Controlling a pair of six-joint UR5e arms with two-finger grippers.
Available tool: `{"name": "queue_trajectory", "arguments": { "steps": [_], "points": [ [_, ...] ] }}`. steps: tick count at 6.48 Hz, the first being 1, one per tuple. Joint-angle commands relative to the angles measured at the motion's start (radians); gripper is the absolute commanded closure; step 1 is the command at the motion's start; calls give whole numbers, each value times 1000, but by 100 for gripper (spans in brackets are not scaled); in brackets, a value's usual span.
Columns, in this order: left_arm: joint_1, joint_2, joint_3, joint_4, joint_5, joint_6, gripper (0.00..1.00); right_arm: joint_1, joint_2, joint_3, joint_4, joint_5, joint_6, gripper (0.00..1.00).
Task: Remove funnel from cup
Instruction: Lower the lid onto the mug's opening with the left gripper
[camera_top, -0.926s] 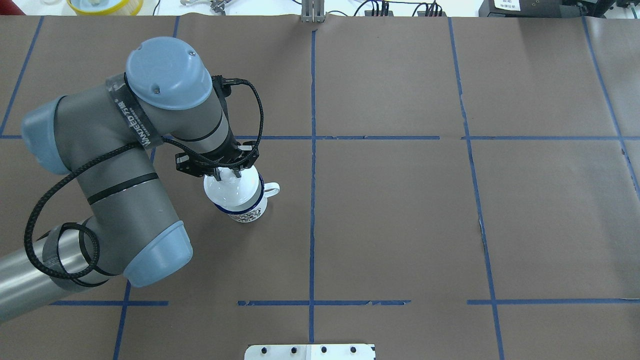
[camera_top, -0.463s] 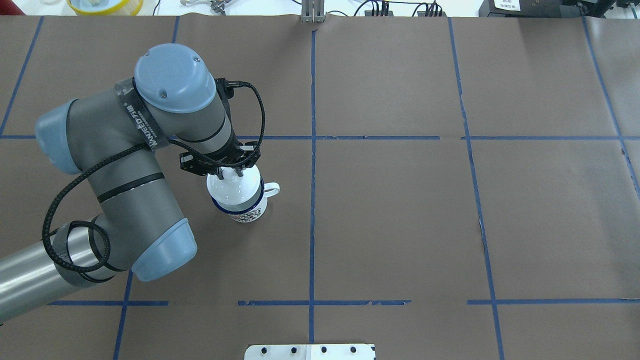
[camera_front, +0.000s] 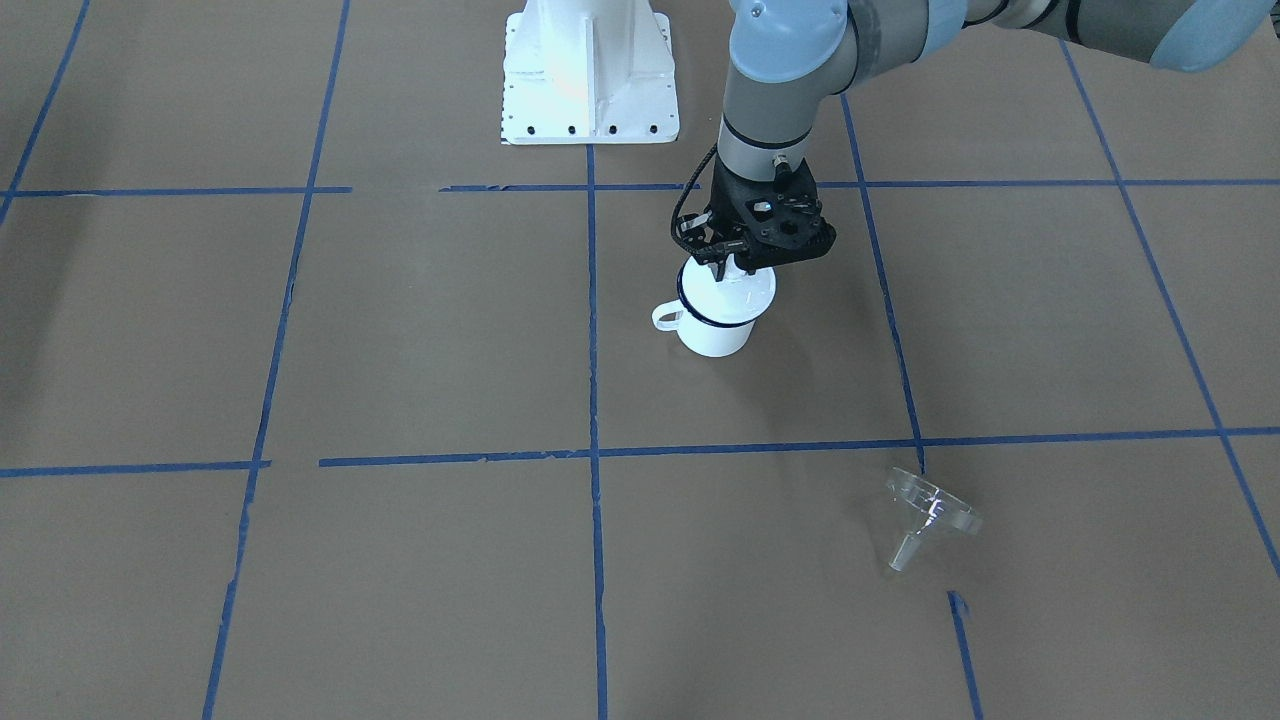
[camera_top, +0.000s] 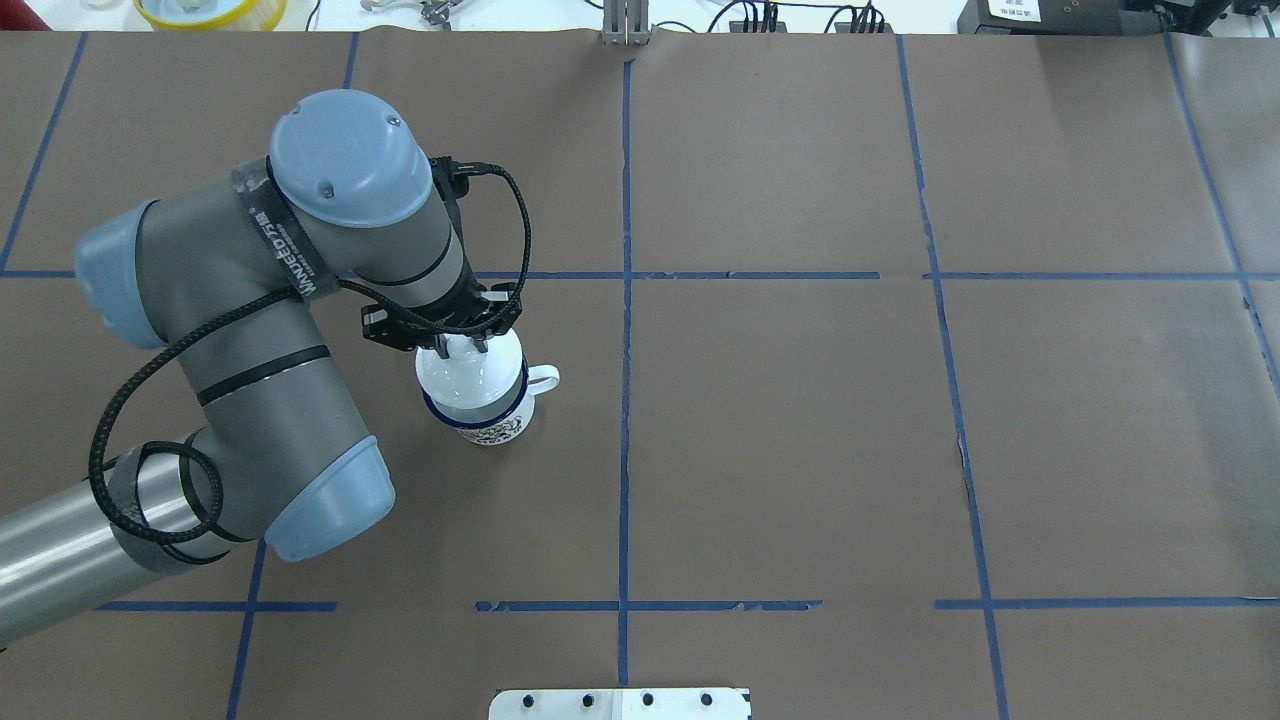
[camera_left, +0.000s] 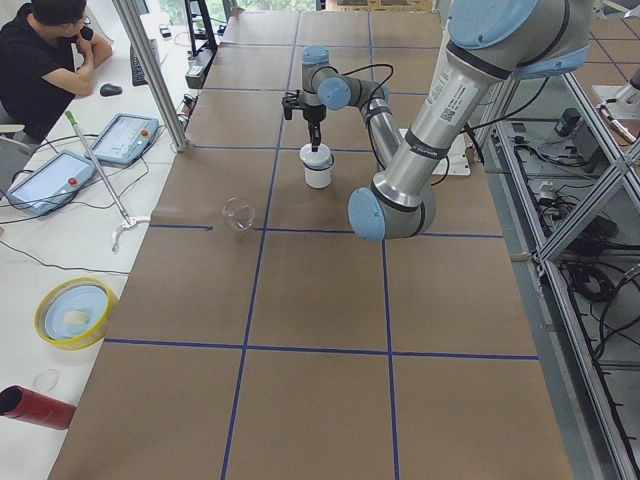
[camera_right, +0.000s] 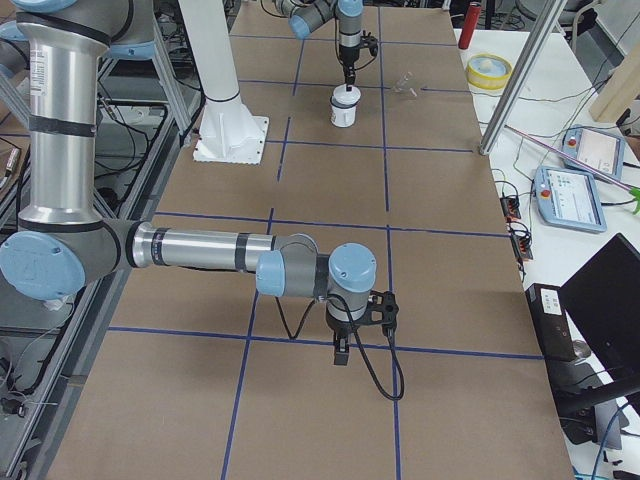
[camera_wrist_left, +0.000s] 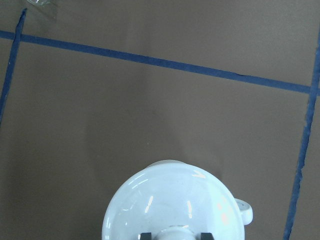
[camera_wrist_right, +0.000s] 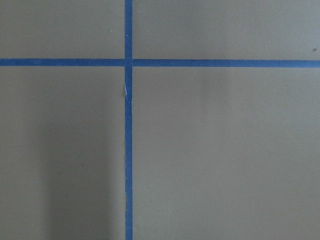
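Note:
The clear funnel (camera_front: 925, 512) lies on its side on the brown table, well away from the cup, toward the operators' side; it also shows in the exterior left view (camera_left: 238, 213). The cup (camera_front: 712, 338) is a white mug with a dark blue rim and a loop handle (camera_top: 545, 377). A round white lid (camera_top: 468, 375) with a knob sits over its mouth, slightly off-centre. My left gripper (camera_top: 462, 347) points straight down with its fingers shut on the lid's knob (camera_wrist_left: 175, 234). My right gripper (camera_right: 340, 352) hangs low over bare table; I cannot tell whether it is open.
The white robot base plate (camera_front: 588, 75) stands at the robot's side. A yellow-rimmed dish (camera_left: 72, 312) and a red cylinder (camera_left: 35, 407) lie beyond the table's far edge. Blue tape lines (camera_top: 625, 300) grid the brown table cover.
The left arm's elbow and wrist have shifted slightly away from the robot and to the right, the lid moving a little with the gripper. Cup and funnel have not moved.

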Motion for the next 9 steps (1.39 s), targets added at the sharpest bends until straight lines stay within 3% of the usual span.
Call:
{"name": "queue_trajectory", "arguments": {
  "steps": [1,9],
  "points": [
    [0,12,0,-14,0,2,100,0,0,0,0,0,0,0],
    [15,12,0,-28,-3,-6,100,0,0,0,0,0,0,0]
  ]
}}
